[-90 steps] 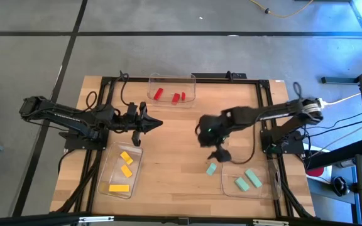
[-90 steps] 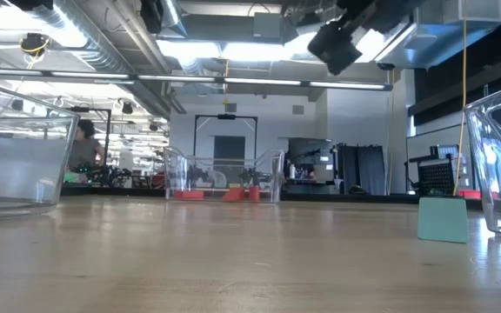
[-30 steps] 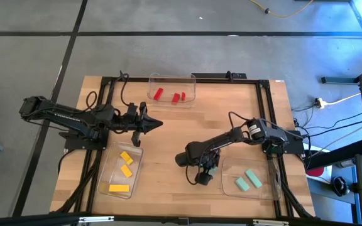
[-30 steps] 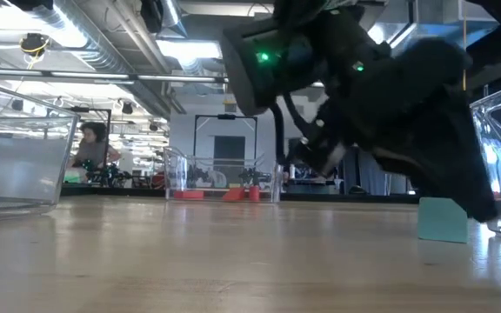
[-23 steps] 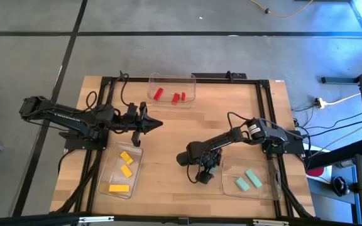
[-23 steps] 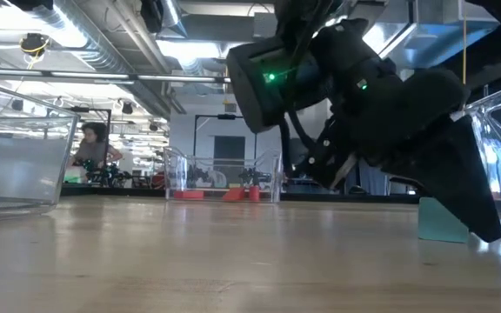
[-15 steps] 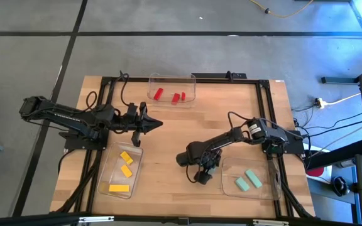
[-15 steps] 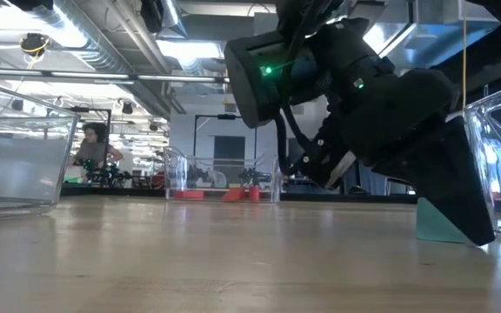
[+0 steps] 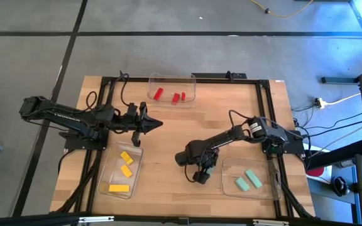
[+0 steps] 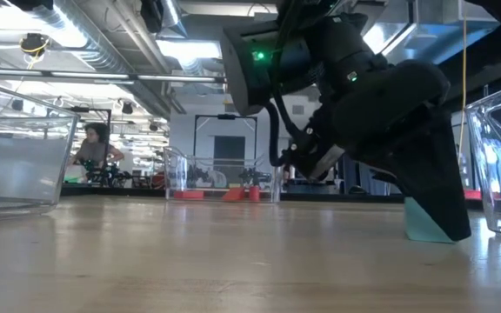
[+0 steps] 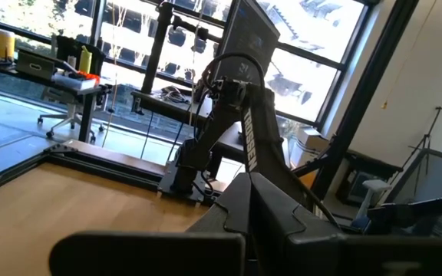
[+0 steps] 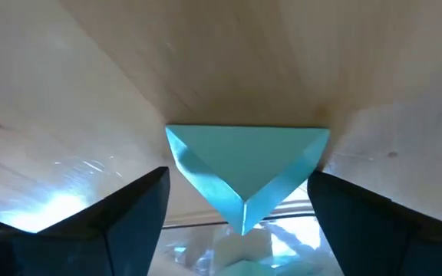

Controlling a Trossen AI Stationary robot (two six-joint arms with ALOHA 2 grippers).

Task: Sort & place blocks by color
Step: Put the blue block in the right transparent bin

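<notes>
From above, the right end effector (image 9: 201, 176) hides the teal block. Its wrist view shows the teal block (image 12: 245, 178) on the table (image 12: 229, 69) between fingers (image 12: 125, 218) spread apart. The left end effector (image 9: 156, 123) waits, closed.

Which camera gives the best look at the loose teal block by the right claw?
The right wrist view: the teal block fills the frame between the right claw's fingers. The low view shows only its left part behind the claw, the high view hides it, and the left wrist view misses it.

Robotics lab / industrial workspace. Exposed ceiling ducts (image 10: 103, 43) and strip lights (image 10: 259, 83), concrete floor (image 9: 168, 56), framed wooden worktop (image 9: 168, 135), more rigs on benches behind, large windows (image 11: 129, 54), person (image 10: 90, 148) at far station.
</notes>
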